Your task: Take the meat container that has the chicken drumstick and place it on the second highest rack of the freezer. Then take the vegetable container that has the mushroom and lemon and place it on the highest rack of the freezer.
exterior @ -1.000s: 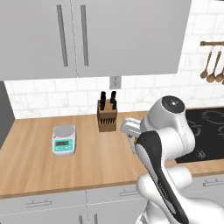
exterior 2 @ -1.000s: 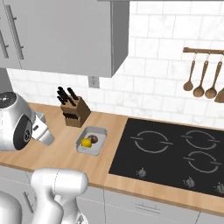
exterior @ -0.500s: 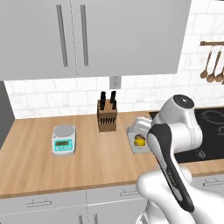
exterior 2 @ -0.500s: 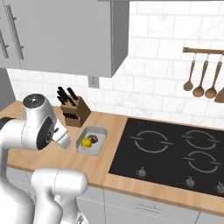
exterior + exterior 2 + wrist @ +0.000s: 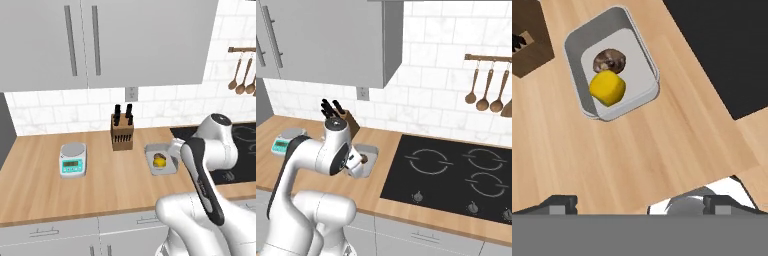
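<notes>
The vegetable container (image 5: pixel 577 46) is a shallow grey tray on the wooden counter. In it lie the yellow lemon (image 5: pixel 607 87) and the brown mushroom (image 5: pixel 609 61), side by side. My gripper (image 5: pixel 642 205) hangs above the counter, open, with nothing between its fingertips (image 5: pixel 559 204). The tray lies ahead of them, toward the top left of the hand view. The left base view has the container (image 5: pixel 152 150) with the lemon (image 5: pixel 160 161) just left of my hand. In the right base view my arm covers part of the container (image 5: pixel 370 150). The meat container, chicken drumstick and freezer are out of view.
A knife block (image 5: pixel 122 134) stands behind the tray near the wall, and a kitchen scale (image 5: pixel 73 159) sits further left. The black cooktop (image 5: pixel 451 170) lies right of the tray. Utensils (image 5: pixel 483 85) hang on the wall. Grey cabinets (image 5: pixel 100 40) hang above.
My arm has moved a short way to the right above the counter, near the vegetable container. The tray, first hidden in the left base view, now shows. The gripper stayed open.
</notes>
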Tool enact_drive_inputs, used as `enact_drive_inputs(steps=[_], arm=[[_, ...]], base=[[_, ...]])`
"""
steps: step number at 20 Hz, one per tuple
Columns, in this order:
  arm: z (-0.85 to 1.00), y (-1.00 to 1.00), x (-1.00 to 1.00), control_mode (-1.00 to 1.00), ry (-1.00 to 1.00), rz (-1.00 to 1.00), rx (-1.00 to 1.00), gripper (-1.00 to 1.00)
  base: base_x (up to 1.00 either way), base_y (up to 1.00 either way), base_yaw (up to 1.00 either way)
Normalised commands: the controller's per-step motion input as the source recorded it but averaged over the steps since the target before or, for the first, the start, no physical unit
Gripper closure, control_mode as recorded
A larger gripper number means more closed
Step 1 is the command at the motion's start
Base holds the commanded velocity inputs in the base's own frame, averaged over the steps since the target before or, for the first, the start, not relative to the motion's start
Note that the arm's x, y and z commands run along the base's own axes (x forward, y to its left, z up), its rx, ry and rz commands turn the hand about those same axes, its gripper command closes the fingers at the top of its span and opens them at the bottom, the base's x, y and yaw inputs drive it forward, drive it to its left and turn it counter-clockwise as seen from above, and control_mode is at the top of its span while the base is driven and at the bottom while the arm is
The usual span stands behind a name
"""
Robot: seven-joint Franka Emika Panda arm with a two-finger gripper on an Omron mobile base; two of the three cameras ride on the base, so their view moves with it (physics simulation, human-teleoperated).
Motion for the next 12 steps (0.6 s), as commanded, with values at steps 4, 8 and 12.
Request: enact_drive_inputs(steps=[4, 8, 12], arm=[[-0.19, -0.50, 0.42, -1.00, 0.10, 0.00, 0.00, -1.00], [-0.32, -0.54, 0.37, -1.00, 0.14, 0.00, 0.00, -1.00], [-0.37, -0.07, 0.40, -1.00, 0.08, 0.00, 0.00, -1.00]], base=[[0.00, 0.00, 0.00], [0.00, 0.00, 0.00], [0.00, 0.00, 0.00]])
